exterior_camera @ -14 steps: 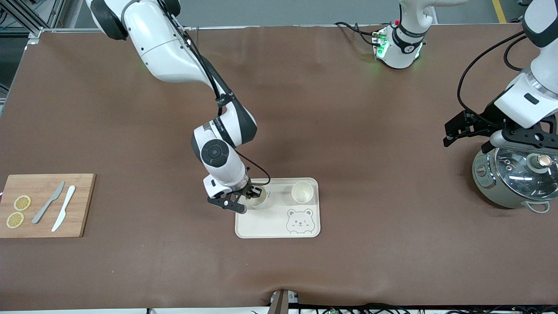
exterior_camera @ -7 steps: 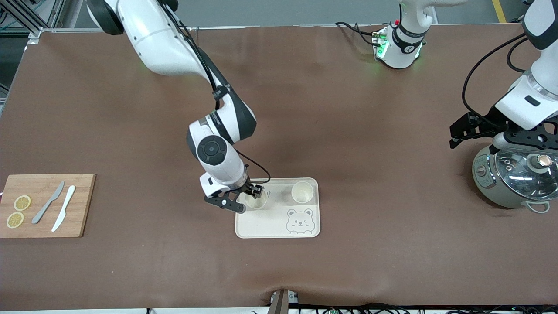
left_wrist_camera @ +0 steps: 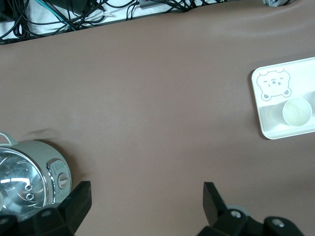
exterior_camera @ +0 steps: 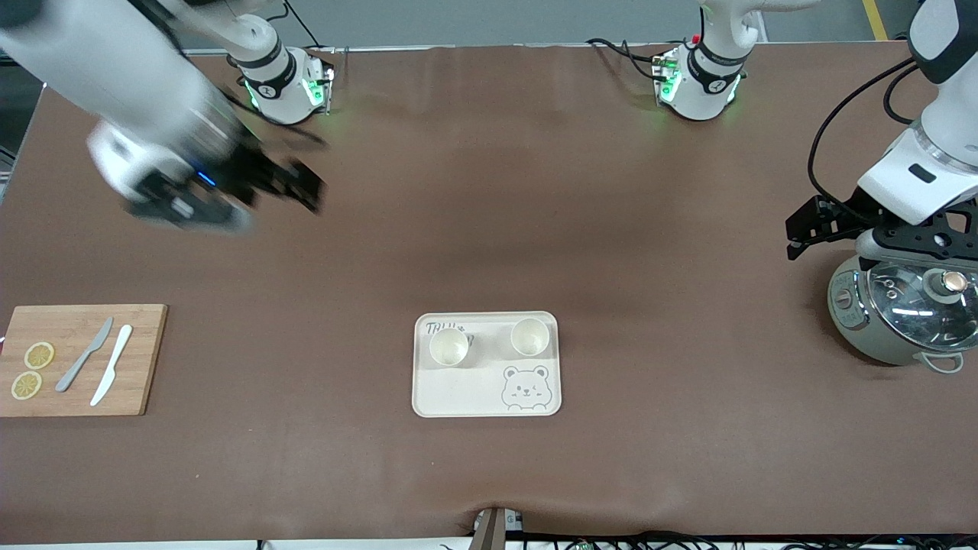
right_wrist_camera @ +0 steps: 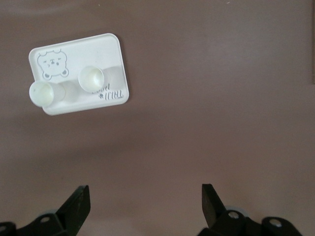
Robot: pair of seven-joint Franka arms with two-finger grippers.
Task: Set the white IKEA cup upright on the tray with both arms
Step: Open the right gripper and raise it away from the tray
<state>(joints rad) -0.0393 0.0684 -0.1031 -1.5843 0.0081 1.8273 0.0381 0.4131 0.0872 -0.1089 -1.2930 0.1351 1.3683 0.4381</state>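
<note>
Cups [exterior_camera: 448, 347] on tray [exterior_camera: 458, 397], well apart from right end effector [exterior_camera: 302, 183].

Both arms [exterior_camera: 928, 164] are glossy white shells with black joint bands, black cables looped alongside, green lights glowing at their round bases [exterior_camera: 691, 80], and matte black claws [exterior_camera: 811, 227].

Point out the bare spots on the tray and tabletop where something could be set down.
On the tray, the strip beside the bear drawing, nearer the camera than the two cups, is bare. Brown tabletop lies open between the tray and the cutting board, and between the tray and the cooker. The board is crowded.
</note>
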